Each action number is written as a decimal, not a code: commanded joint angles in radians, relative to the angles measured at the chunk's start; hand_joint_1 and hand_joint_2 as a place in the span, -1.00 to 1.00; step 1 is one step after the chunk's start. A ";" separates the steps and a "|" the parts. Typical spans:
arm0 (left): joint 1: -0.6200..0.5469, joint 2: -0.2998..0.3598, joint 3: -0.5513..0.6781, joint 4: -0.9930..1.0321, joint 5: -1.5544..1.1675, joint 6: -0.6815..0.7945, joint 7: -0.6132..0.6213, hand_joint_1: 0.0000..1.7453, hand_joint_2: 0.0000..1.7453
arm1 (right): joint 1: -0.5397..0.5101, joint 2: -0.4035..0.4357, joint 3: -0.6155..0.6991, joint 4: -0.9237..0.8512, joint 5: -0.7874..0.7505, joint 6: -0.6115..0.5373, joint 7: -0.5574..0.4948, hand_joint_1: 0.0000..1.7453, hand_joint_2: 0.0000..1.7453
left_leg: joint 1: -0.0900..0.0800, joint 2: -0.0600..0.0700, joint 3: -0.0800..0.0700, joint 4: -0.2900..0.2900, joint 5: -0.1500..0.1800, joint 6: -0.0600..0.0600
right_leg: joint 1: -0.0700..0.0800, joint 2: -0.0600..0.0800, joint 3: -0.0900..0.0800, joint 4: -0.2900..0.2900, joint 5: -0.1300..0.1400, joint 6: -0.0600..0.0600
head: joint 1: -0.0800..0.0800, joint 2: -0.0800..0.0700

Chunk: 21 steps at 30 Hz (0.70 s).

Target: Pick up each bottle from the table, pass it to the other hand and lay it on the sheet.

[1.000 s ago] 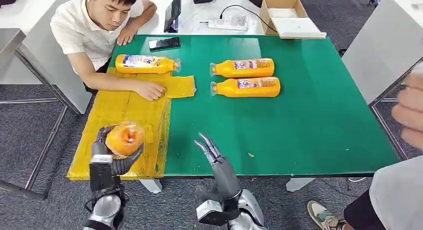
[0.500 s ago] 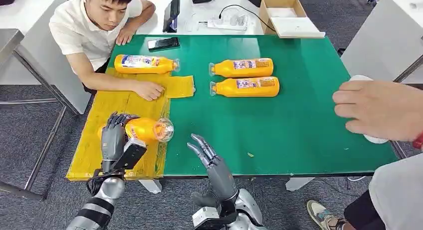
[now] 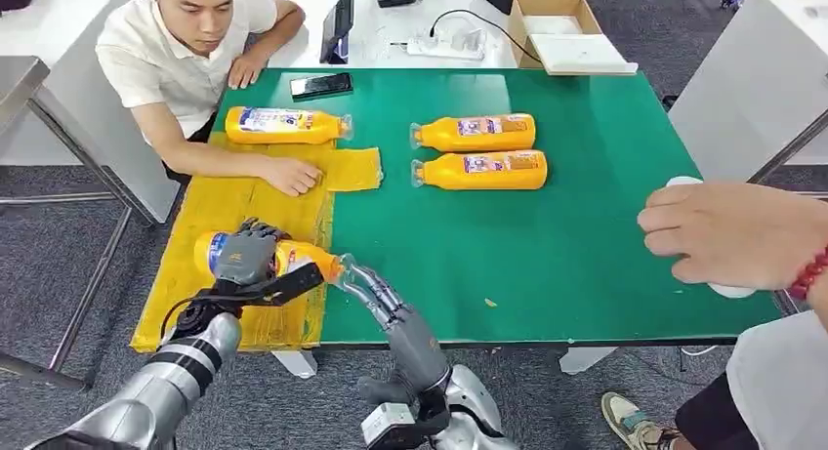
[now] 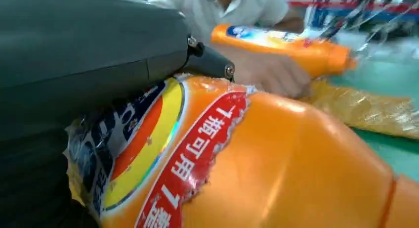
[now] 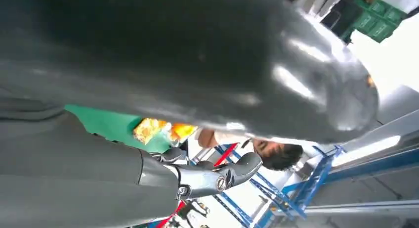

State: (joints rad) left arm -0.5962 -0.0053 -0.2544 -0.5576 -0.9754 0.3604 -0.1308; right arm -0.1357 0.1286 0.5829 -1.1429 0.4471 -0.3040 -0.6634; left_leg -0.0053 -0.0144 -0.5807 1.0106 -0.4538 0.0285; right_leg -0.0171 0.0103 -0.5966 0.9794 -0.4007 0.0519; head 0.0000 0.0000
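Bottle (image 3: 293,256) gripped by left robot hand (image 3: 244,256) over sheet (image 3: 210,216) edge, right robot hand (image 3: 366,281) apparently empty – fingers spread

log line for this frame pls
left hand: grips bottle lying over yellow sheet | right hand: open, near bottle cap | on green table: two bottles

The dark grey left hand (image 4: 74,65) grips a large orange plastic bottle (image 4: 276,168) bearing a torn label in red, yellow and blue with white characters. Beyond it, a second orange bottle with a blue-and-white label (image 4: 281,45) lies near a person's hand (image 4: 269,72) resting on the crinkled yellow plastic sheet (image 4: 365,109) over the green table surface (image 4: 395,149).
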 commanded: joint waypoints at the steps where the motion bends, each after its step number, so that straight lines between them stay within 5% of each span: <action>1: -0.090 0.026 -0.033 0.234 -0.029 -0.076 0.103 1.00 1.00 | -0.037 0.017 0.014 0.128 -0.017 0.008 -0.030 -1.00 -1.00 | 0.001 0.005 0.004 -0.001 0.000 -0.002 | 0.001 0.003 0.003 -0.001 0.001 -0.002 | 0.000 0.000; 3: -0.091 0.027 -0.036 0.242 -0.035 -0.098 0.110 1.00 1.00 | -0.034 0.021 0.014 0.135 -0.020 0.006 -0.032 -1.00 -1.00 | 0.001 0.006 0.005 -0.002 0.000 -0.003 | 0.001 0.004 0.003 -0.001 0.001 -0.003 | 0.000 0.000; 4: -0.087 0.021 -0.030 0.241 -0.029 -0.114 0.105 -0.50 1.00 | -0.034 0.021 0.012 0.140 -0.021 0.003 -0.034 -1.00 -1.00 | 0.001 0.006 0.005 -0.001 0.000 -0.002 | 0.001 0.003 0.003 -0.001 0.001 -0.002 | 0.000 0.000; 5: -0.081 0.017 -0.026 0.235 -0.023 -0.128 0.090 -0.96 1.00 | -0.033 0.021 0.011 0.143 -0.023 0.001 -0.035 -1.00 -1.00 | 0.001 0.008 0.006 -0.003 0.000 -0.003 | 0.002 0.004 0.003 -0.002 0.002 -0.003 | 0.000 0.000; 12: -0.014 -0.024 0.073 0.112 0.224 -0.357 -0.170 -1.00 1.00 | -0.037 0.013 0.008 0.176 -0.052 -0.023 -0.035 -1.00 -1.00 | 0.000 0.006 0.010 -0.002 0.000 -0.002 | 0.001 0.002 0.007 -0.001 0.001 -0.002 | 0.000 0.000; 21: 0.002 -0.025 0.058 0.058 0.300 -0.393 -0.200 -1.00 1.00 | -0.041 0.006 0.036 0.176 -0.075 -0.036 -0.035 -1.00 -1.00 | 0.000 0.000 0.009 -0.002 0.001 -0.002 | 0.000 -0.001 0.008 0.000 0.000 -0.002 | 0.000 0.000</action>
State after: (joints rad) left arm -0.6439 -0.0240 -0.2209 -0.5032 -0.6801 -0.0134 -0.3380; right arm -0.1377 0.1492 0.5894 -1.0460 0.3765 -0.3326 -0.6664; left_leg -0.0061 -0.0174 -0.5739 1.0103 -0.4532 0.0274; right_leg -0.0177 0.0077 -0.5899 0.9806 -0.4013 0.0512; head -0.0004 -0.0004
